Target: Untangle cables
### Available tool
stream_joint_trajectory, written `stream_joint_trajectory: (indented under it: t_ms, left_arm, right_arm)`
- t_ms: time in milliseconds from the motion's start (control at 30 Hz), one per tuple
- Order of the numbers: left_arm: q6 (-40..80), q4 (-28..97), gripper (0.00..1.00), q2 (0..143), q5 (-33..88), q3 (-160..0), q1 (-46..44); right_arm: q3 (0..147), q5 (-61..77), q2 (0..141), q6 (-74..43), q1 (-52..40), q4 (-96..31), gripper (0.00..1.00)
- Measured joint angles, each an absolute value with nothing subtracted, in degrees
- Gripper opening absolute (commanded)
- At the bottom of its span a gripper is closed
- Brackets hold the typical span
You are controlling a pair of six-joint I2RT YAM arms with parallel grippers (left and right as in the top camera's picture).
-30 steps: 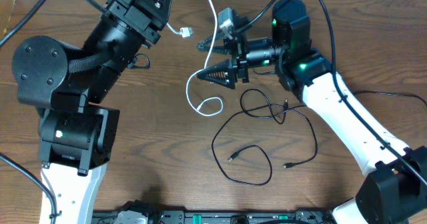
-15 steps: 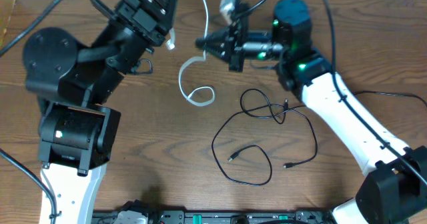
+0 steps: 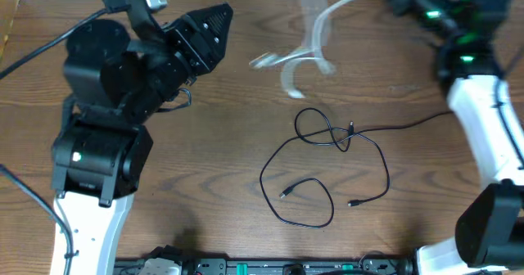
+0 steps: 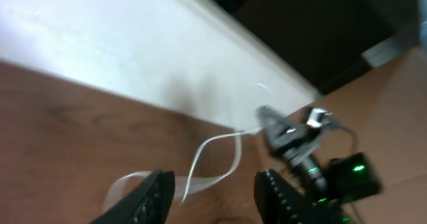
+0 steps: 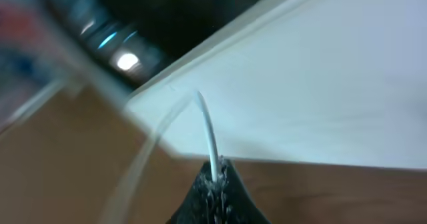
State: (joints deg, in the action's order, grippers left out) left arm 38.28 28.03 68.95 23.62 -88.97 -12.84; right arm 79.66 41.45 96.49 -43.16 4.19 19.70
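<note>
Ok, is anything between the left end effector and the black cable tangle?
Yes: the white cable, clamped in the right end effector, hangs across that path, its plug end roughly midway. Otherwise bare table.

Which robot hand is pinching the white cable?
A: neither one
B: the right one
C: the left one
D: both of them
B: in the right wrist view the right gripper is shut on the white cable, while the left gripper stands open and grips nothing.
</note>
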Motion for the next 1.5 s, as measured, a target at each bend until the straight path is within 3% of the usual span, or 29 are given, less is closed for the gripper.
stream_joint_trajectory:
  t_ms: [100,300,533,833,1367,1500]
  left_arm:
    - [37.21,30.92,0.57,70.24,23.59,-88.97,-12.84]
    - [36.99,35.33,0.58,72.88,23.46,-88.97,-12.84]
    - [35.68,39.70,0.58,76.20,23.42,-88.97,-12.84]
    - [34.00,40.99,0.58,78.41,23.42,-88.97,-12.84]
    - [32.49,40.95,0.58,78.46,23.42,-88.97,-12.84]
    - [32.29,40.86,0.58,78.46,23.42,-88.97,-12.84]
  right_arm:
    - [79.66,38.85,96.49,-43.75,11.38,14.50,0.01]
    - [79.66,31.66,96.49,-40.77,22.70,3.88,0.01]
    - [79.66,14.24,96.49,-38.24,30.41,2.00,0.01]
    - [79.66,0.19,97.54,-30.11,32.99,7.70,0.01]
    - [81.65,0.82,112.79,-17.87,32.99,5.48,0.01]
    - [82.02,1.13,113.32,-17.15,33.17,10.63,0.01]
